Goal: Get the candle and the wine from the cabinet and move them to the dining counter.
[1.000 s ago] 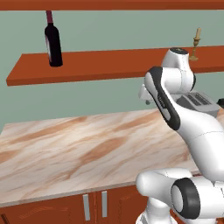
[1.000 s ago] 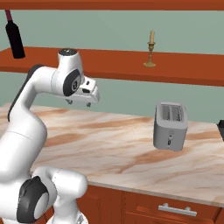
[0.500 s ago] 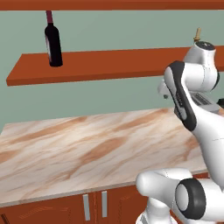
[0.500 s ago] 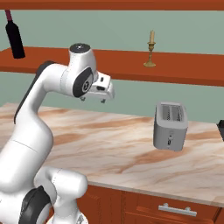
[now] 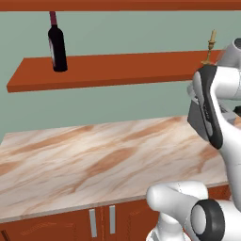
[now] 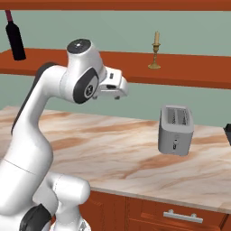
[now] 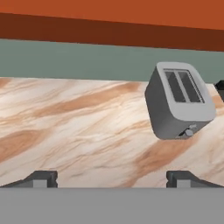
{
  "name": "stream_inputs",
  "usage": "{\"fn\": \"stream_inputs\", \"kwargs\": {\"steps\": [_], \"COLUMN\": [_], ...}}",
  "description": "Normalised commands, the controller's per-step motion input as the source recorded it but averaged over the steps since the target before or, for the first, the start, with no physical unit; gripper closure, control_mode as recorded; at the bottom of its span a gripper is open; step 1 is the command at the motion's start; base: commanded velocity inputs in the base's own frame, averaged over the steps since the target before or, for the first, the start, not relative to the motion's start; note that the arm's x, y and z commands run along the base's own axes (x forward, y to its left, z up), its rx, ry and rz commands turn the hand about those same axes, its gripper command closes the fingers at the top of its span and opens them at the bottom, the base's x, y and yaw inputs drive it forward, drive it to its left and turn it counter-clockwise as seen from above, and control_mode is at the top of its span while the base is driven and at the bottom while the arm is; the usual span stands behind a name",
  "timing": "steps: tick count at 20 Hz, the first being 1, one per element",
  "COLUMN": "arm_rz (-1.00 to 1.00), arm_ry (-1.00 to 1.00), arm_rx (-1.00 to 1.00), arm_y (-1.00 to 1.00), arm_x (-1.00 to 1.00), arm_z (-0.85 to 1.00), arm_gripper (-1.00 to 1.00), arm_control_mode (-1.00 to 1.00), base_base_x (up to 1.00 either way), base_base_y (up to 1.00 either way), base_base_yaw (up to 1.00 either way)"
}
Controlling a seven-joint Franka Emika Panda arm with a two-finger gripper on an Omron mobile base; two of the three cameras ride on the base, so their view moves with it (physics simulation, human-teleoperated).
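I am working the arm toward the open wooden cabinet [image 6: 189,76], where the candle [image 6: 155,50] stands upright on the lower shelf, right of centre in the right base view, and the wine [image 5: 57,43] stands well apart from it at the shelf's far left. Neither has been taken; the dining counter is not among what I can see. As I read it, the step in hand is the reach for the candle, the nearer of the two.

To do it well, I would bring the gripper [image 6: 113,92] up to shelf height first, then go in level and take the slim brass stem above the flared base, not the wax. The holder looks light and top-narrow, so a sideways nudge could tip it. The plank above leaves limited headroom, so I would back straight out before lowering.

The arm stands folded, its elbow raised high and the hand pointing forward and somewhat downward over the marbled worktop [image 6: 113,149], below the shelf edge and left of the candle. From the hand camera, the two fingertips [image 7: 41,178] sit wide apart with nothing between them: the gripper is fully spread and empty. That camera looks down at a grey toaster [image 7: 179,101] on the worktop, with the shelf's front edge above.
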Motion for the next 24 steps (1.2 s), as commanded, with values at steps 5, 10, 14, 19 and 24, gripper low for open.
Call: {"fn": "stream_inputs", "kwargs": {"steps": [5,10,14,19,24], "arm_rz": [-0.09,-0.13,-0.14,-0.11,-0.04], "arm_ry": [-0.12,-0.08,-0.07,-0.07,-0.2], "arm_rx": [0.0,0.0,0.0,0.0,0.0], "arm_y": [-0.64,-0.53,-0.31,-0.16,-0.02], "arm_x": [-0.21,-0.02,0.09,0.32,0.32], "arm_z": [0.59,0.63,0.63,0.47,0.32], "arm_gripper": [-1.0,-1.0,-1.0,-1.0,-1.0], "arm_control_mode": [-1.0,-1.0,-1.0,-1.0,-1.0], "base_base_x": [0.0,0.0,0.0,0.0,0.0], "base_base_y": [0.0,0.0,0.0,0.0,0.0], "base_base_yaw": [0.0,0.0,0.0,0.0,0.0]}}
